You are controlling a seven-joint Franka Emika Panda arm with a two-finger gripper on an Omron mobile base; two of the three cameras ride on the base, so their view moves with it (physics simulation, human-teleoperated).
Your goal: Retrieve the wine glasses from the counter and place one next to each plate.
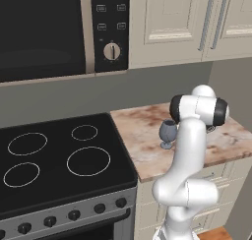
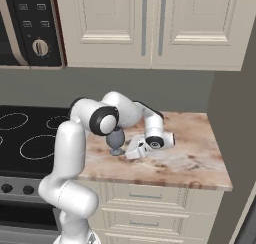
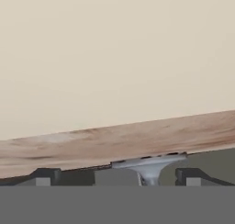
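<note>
One blue-grey wine glass (image 1: 168,131) stands upright on the beige veined counter (image 1: 142,135), near the stovetop side. In the right base view the wine glass (image 2: 116,138) is just left of my gripper (image 2: 126,153), which lies low and level over the counter (image 2: 195,148) and points at the stem. The hand view is rolled over: the glass's foot and stem (image 3: 149,165) sit between my gripper's (image 3: 118,178) two dark fingertips (image 3: 43,177), which stand wide apart and clear of the stem. The gripper is open. The second goblet and both plates are out of view.
A black glass stovetop (image 1: 59,155) adjoins the counter on the left. A microwave (image 1: 44,32) and cream wall cabinets (image 2: 150,23) hang above. A grey wall panel (image 2: 232,138) bounds the counter's right end.
</note>
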